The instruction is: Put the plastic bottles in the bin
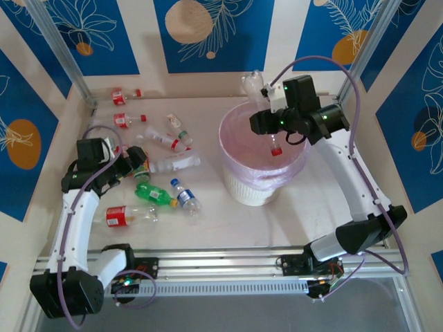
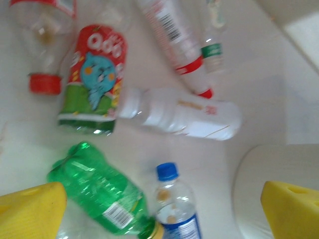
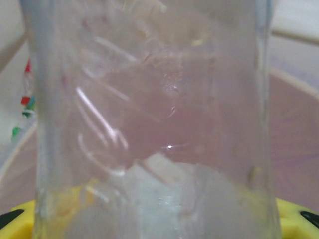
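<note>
– Above the bin (image 1: pixel 243 188), entry one: right gripper (image 1: pixel 274 133). Condition?
– Narrowed on a clear crushed bottle (image 3: pixel 149 124), red cap down, hanging over the pink liner (image 1: pixel 239 149), within the bin's mouth.
– Handling note?
– Judged: release from here, centred. Part the jaws fully, since a crushed wall may spring and cling to a pad. Then lift straight up, clear of the liner.
– Entry two: left gripper (image 2: pixel 162 208)?
– Wide, holding nothing, over the loose bottles (image 1: pixel 173 164) on the surface (image 1: pixel 208 228).
– Stock beneath it?
– Green bottle (image 2: pixel 94 191); blue-capped bottle (image 2: pixel 172 204) just beside it; white bottle (image 2: pixel 184 117) beyond. One red-labelled bottle (image 1: pixel 124 216) nearer the arm's base. All lie left of the bin, outside it.
</note>
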`<act>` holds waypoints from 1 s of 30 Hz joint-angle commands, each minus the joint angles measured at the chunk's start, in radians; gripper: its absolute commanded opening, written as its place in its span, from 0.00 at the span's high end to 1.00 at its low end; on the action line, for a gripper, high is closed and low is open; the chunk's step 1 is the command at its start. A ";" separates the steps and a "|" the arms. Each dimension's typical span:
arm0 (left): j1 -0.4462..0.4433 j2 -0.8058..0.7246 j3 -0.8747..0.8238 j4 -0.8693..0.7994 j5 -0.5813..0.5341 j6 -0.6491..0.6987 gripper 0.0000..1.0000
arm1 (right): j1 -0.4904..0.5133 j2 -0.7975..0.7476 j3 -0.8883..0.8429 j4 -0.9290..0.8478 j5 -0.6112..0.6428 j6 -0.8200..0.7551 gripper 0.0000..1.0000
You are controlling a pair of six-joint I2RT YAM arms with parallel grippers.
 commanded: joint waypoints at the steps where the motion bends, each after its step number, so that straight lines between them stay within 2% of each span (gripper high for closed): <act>1: 0.002 -0.035 -0.037 -0.100 -0.102 0.047 0.00 | -0.011 -0.029 -0.075 0.064 -0.051 0.022 0.46; 9: 0.002 -0.121 -0.056 -0.219 -0.273 0.064 0.01 | -0.051 -0.043 -0.271 0.231 -0.139 0.004 0.41; 16: 0.002 -0.111 -0.094 -0.243 -0.227 0.026 0.02 | -0.072 -0.051 -0.314 0.270 -0.153 -0.014 0.24; 18: 0.002 -0.107 -0.091 -0.273 -0.253 0.024 0.01 | -0.080 -0.050 -0.314 0.269 -0.156 -0.016 0.20; 22: 0.004 -0.112 -0.089 -0.310 -0.307 0.009 0.00 | -0.090 -0.050 -0.305 0.261 -0.163 -0.015 0.18; 26: 0.003 -0.095 -0.090 -0.339 -0.258 -0.026 0.00 | -0.093 -0.056 -0.279 0.243 -0.167 -0.008 0.13; 30: 0.003 -0.067 -0.080 -0.435 -0.232 -0.106 0.00 | -0.092 -0.074 -0.240 0.219 -0.168 0.006 0.08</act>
